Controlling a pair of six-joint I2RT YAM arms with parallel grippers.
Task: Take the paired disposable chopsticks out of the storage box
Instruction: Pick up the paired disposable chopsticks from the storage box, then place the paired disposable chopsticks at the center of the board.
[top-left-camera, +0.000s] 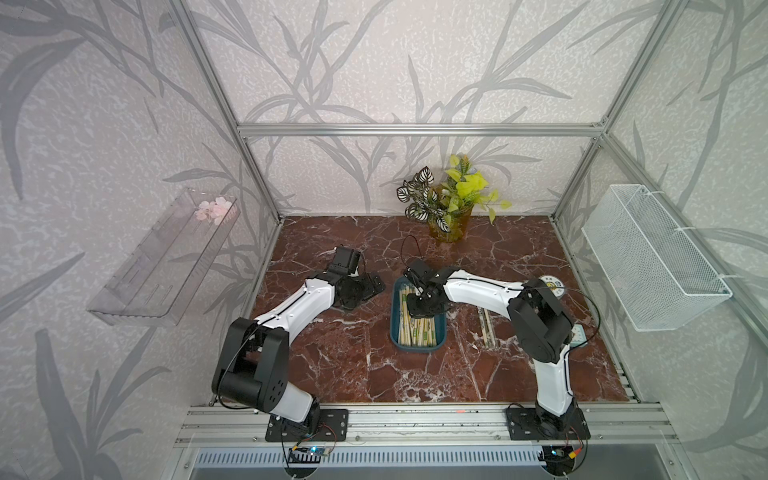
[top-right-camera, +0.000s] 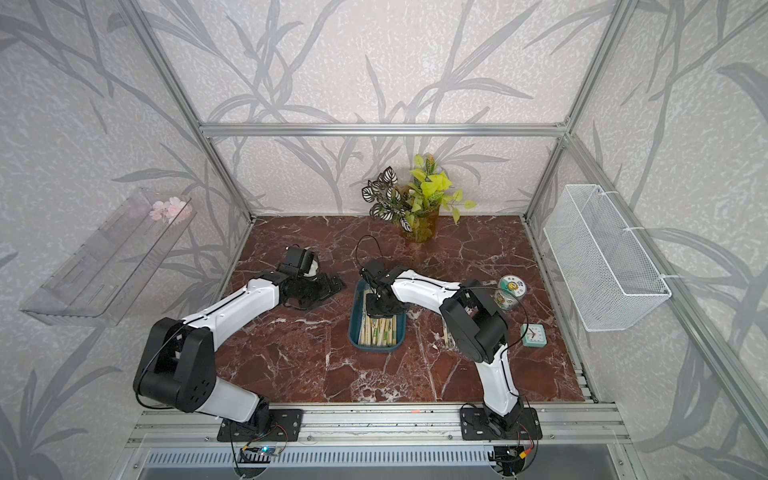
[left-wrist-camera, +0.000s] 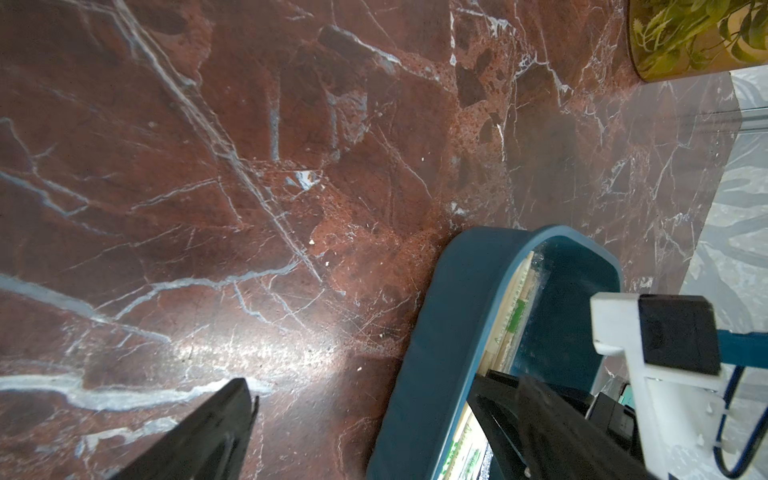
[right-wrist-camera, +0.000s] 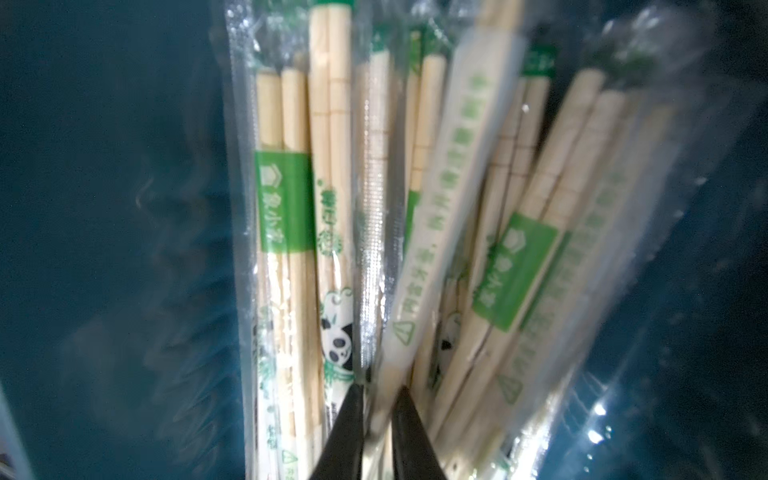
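Note:
The storage box (top-left-camera: 417, 348), a dark teal tray, sits mid-table in both top views and holds several paired disposable chopsticks (top-left-camera: 417, 330) in clear wrappers. My right gripper (right-wrist-camera: 380, 388) reaches down into the box (right-wrist-camera: 104, 208), and its two black fingers pinch one pale wrapped pair (right-wrist-camera: 419, 291) near the middle of the pile. Two more pairs (top-left-camera: 486, 328) lie on the marble right of the box. My left gripper (left-wrist-camera: 365, 380) hovers beside the box's far left corner, open and empty, and the box wall (left-wrist-camera: 449, 311) shows between its fingers.
A potted plant (top-left-camera: 451, 224) stands at the back. A round tin (top-right-camera: 511, 291) and a small teal clock (top-right-camera: 534, 334) sit right of the right arm. A white wire basket (top-left-camera: 652, 257) hangs on the right wall, a clear shelf (top-left-camera: 162, 257) on the left.

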